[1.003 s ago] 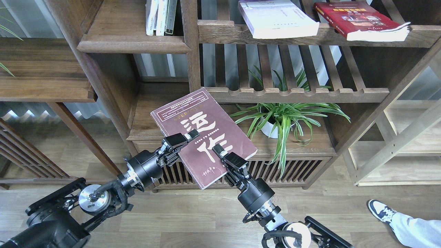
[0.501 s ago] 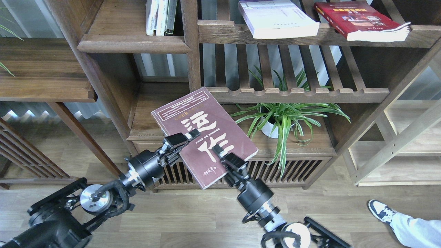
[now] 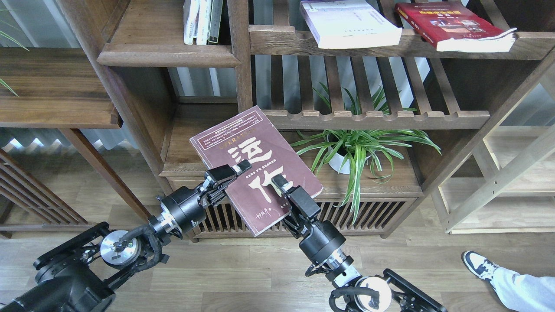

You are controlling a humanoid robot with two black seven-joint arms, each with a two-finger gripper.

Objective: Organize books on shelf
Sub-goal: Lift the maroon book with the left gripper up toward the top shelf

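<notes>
1. The left two-finger gripper [image 3: 236,167] is pinching the left edge of the dark maroon-brown paperback with pale title characters [image 3: 256,167]; one black finger with a pale tip lies on top of the cover.
2. The right two-finger gripper [image 3: 279,182] is pinching the same paperback at its lower right part, one finger resting on the cover just beside the large characters.
3. The maroon paperback hangs in the air between the two grippers, cover up and turned at a slant, its far corner pointing up and away from both of them.
4. Beyond the left gripper, higher and to its left, is the solid dark-brown wooden plank shelf with a rounded front edge [image 3: 167,55].
5. At the back of that plank shelf stand thin white-spined upright books [image 3: 201,21].
6. Well above the right gripper, a thick white and pale lavender paperback [image 3: 349,24] lies flat on a slatted wooden shelf [image 3: 282,41].
7. Further right of it on the same slatted shelf lies a thick red paperback with a yellow band [image 3: 453,26], its page edge overhanging the front.
8. Just right of the right gripper, behind the held paperback, a green striped-leaf plant in a white pot [image 3: 360,147] stands on a lower shelf.
9. Far to the right of the right gripper, low down, a shoe in white and dark tones [image 3: 479,264] rests on the wooden plank floor [image 3: 243,277].
</notes>
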